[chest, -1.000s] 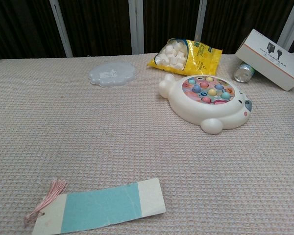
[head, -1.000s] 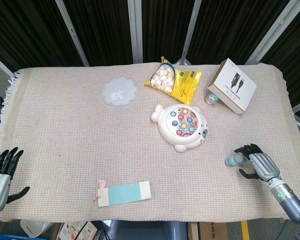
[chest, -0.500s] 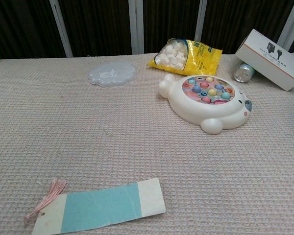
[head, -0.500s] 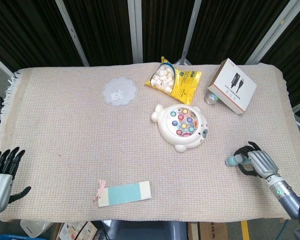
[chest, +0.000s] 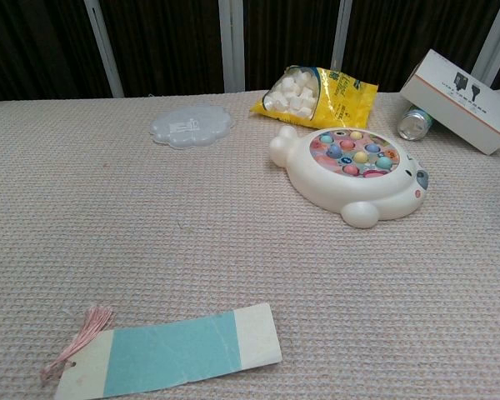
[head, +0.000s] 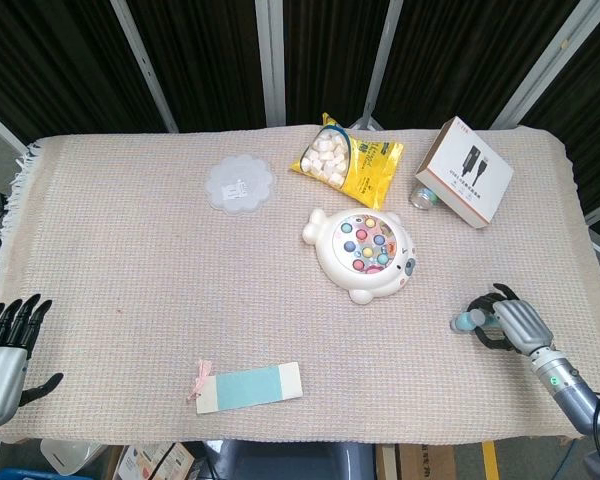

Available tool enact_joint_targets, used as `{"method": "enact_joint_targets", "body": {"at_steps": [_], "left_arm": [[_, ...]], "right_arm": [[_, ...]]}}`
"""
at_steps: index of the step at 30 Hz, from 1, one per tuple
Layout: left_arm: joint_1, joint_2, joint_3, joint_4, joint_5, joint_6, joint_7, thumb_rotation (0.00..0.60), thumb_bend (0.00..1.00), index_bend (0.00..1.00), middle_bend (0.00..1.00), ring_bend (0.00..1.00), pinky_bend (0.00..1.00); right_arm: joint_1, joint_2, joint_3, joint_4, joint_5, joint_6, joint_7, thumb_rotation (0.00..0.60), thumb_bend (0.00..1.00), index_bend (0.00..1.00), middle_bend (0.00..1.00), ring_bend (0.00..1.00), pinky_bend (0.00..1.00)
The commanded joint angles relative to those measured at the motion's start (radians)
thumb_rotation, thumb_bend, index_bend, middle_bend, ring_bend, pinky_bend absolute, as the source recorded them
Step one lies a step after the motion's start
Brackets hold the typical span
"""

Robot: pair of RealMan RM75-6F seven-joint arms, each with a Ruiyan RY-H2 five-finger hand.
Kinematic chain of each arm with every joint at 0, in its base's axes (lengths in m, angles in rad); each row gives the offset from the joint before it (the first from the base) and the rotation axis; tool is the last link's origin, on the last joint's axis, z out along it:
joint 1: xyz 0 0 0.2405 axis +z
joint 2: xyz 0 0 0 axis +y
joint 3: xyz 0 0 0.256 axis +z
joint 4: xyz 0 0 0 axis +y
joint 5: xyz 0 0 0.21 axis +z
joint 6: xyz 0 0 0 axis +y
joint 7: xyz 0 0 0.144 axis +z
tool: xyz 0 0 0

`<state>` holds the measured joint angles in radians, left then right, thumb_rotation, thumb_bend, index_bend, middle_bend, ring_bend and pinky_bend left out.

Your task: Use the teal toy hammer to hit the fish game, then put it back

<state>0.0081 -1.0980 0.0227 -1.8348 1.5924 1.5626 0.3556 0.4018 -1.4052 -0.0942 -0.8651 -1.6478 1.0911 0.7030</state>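
The white fish game (head: 363, 253) with coloured pegs lies right of the table's middle and also shows in the chest view (chest: 354, 171). Near the right front edge lies the teal toy hammer (head: 464, 321), only its teal end showing. My right hand (head: 510, 323) has its fingers curled around the rest of the hammer, low on the cloth. At the front left corner, over the table's edge, my left hand (head: 5, 348) holds nothing, its fingers straight and apart. Neither hand shows in the chest view.
A yellow snack bag (head: 348, 160) lies behind the fish game. A white box (head: 465, 172) leans on a can (head: 422, 196) at the back right. A translucent scalloped lid (head: 239, 183) sits at the back left of centre. A teal card with a pink tassel (head: 248, 387) lies at the front.
My right hand's fingers have curled in from spread over the hammer to wrapped around it. The left hand has barely shifted. Nothing else moved.
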Motion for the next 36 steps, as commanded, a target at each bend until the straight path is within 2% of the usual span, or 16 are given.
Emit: {"method": "enact_joint_targets", "body": {"at_steps": [1, 13, 18, 24, 28, 36], "left_arm": [[0.000, 0.000, -0.001, 0.000, 0.000, 0.001, 0.001, 0.600, 0.12, 0.00, 0.00, 0.00, 0.00], [0.000, -0.002, -0.002, 0.005, -0.008, -0.004, -0.002, 0.600, 0.12, 0.00, 0.00, 0.00, 0.00], [0.000, -0.002, -0.004, 0.006, -0.013, -0.007, -0.005, 0.600, 0.12, 0.00, 0.00, 0.00, 0.00], [-0.002, -0.003, -0.005, 0.009, -0.013, -0.009, -0.008, 0.600, 0.12, 0.00, 0.00, 0.00, 0.00], [-0.006, -0.004, -0.006, 0.010, -0.010, -0.014, -0.009, 0.600, 0.12, 0.00, 0.00, 0.00, 0.00], [-0.021, -0.006, -0.007, 0.014, 0.001, -0.031, -0.012, 0.600, 0.12, 0.00, 0.00, 0.00, 0.00]], "right_arm": [[0.000, -0.004, -0.001, 0.005, 0.001, 0.006, 0.004, 0.600, 0.52, 0.46, 0.41, 0.30, 0.10], [-0.001, -0.019, -0.005, 0.023, 0.005, 0.014, 0.011, 0.600, 0.57, 0.55, 0.48, 0.36, 0.13], [-0.004, -0.027, -0.001, 0.031, 0.009, 0.029, 0.013, 0.600, 0.62, 0.65, 0.56, 0.44, 0.20], [-0.006, -0.021, 0.013, 0.020, 0.009, 0.073, 0.011, 0.600, 0.72, 0.78, 0.66, 0.53, 0.32], [0.011, 0.013, 0.039, -0.044, 0.000, 0.125, -0.017, 0.600, 0.76, 0.85, 0.72, 0.58, 0.39], [0.099, 0.145, 0.112, -0.324, 0.013, 0.094, -0.228, 0.600, 0.81, 0.94, 0.77, 0.64, 0.47]]}}
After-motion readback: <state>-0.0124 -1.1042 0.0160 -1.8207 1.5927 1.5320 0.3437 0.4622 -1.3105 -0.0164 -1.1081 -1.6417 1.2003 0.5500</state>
